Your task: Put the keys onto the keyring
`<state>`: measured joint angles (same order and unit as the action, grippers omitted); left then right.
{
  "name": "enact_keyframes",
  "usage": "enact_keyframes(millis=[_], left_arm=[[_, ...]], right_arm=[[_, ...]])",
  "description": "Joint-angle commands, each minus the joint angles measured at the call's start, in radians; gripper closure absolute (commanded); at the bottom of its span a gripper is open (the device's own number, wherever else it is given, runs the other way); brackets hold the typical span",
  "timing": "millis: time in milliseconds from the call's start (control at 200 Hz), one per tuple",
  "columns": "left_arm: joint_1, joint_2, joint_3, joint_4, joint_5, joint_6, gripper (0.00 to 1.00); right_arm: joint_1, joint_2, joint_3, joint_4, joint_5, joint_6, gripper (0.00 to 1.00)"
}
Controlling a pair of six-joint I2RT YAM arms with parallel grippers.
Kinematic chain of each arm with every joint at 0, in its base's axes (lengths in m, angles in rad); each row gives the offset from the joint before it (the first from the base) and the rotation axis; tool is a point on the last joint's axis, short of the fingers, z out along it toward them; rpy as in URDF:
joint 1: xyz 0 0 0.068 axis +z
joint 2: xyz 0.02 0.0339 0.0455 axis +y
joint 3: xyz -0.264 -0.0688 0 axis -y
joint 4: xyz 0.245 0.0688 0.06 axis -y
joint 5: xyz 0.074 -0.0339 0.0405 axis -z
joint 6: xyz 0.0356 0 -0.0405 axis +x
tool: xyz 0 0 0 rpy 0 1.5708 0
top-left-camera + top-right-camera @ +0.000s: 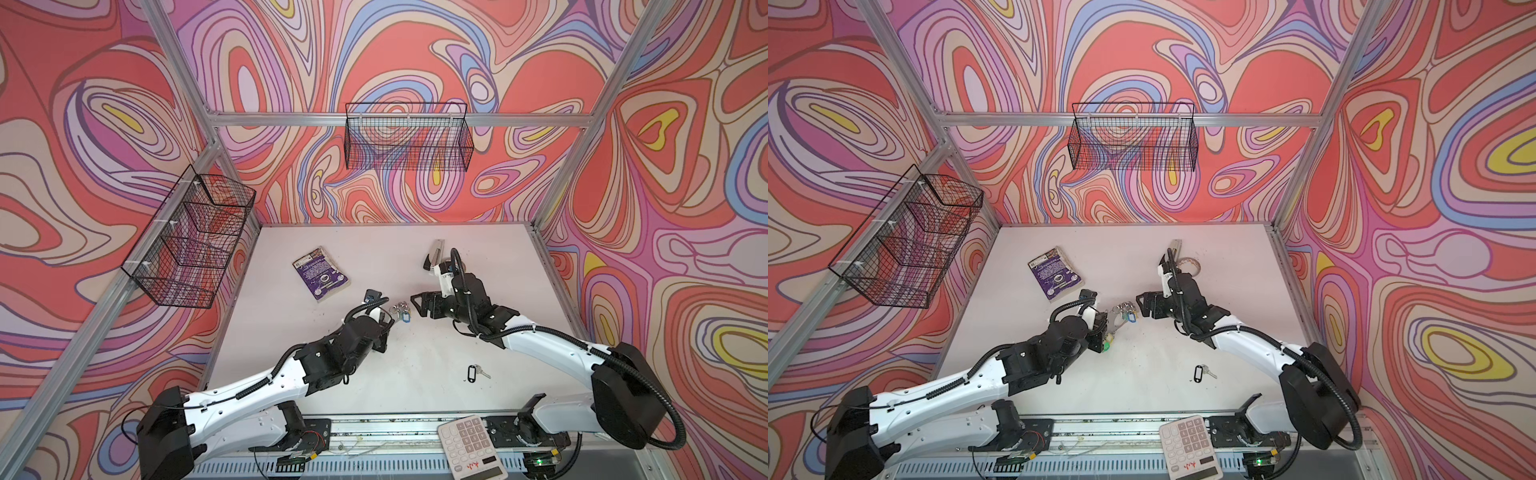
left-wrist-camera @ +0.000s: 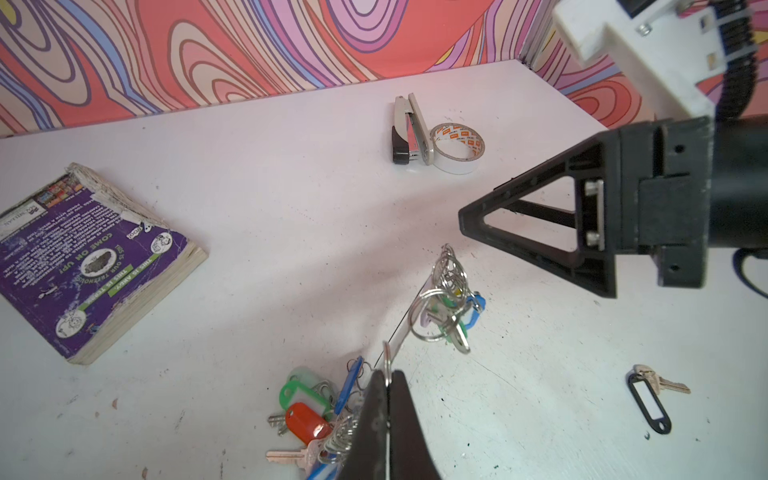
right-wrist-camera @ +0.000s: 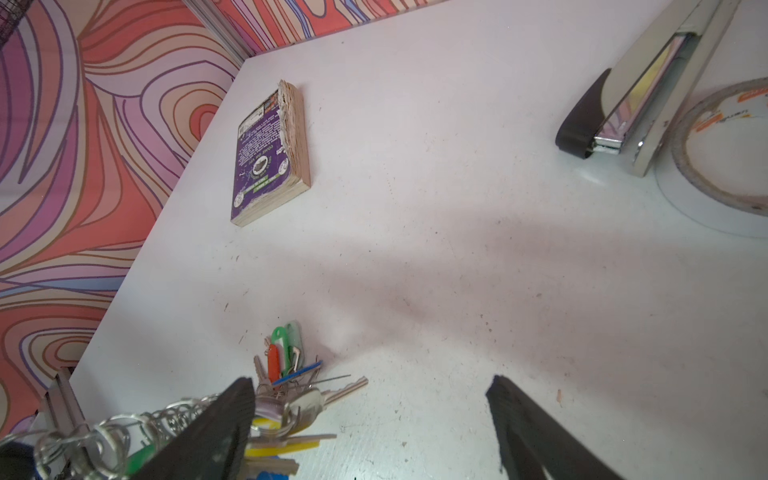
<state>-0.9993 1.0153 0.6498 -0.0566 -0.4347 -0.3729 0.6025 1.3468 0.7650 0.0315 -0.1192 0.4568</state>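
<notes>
Left tool (image 2: 387,376) pressed together, pinching the keyring (image 1: 1122,311) by its edge near mid-tabletop (image 1: 415,390). Right tool (image 3: 370,384) spread wide just beside the keyring, gripping nothing. Key lies flat on the tabletop, well apart, toward the right arm's base.

bare table (image 2: 291,187) all round the key (image 2: 648,381); book (image 2: 95,266), stapler (image 2: 409,129), tape (image 2: 457,147) well apart
</notes>
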Motion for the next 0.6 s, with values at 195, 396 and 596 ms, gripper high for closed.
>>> enact_keyframes(millis=[195,396,596], left_arm=[[0.140,0.029,0.044,0.056,0.330,0.023,1.00],[0.154,0.117,0.122,-0.027,0.456,0.089,1.00],[0.171,0.139,0.128,-0.082,0.526,0.114,1.00]], right_arm=[[-0.077,-0.133,-0.102,0.139,-0.052,0.024,0.02],[-0.081,-0.197,-0.178,0.191,-0.150,-0.037,0.02],[-0.064,-0.235,-0.356,0.445,-0.188,-0.056,0.02]])
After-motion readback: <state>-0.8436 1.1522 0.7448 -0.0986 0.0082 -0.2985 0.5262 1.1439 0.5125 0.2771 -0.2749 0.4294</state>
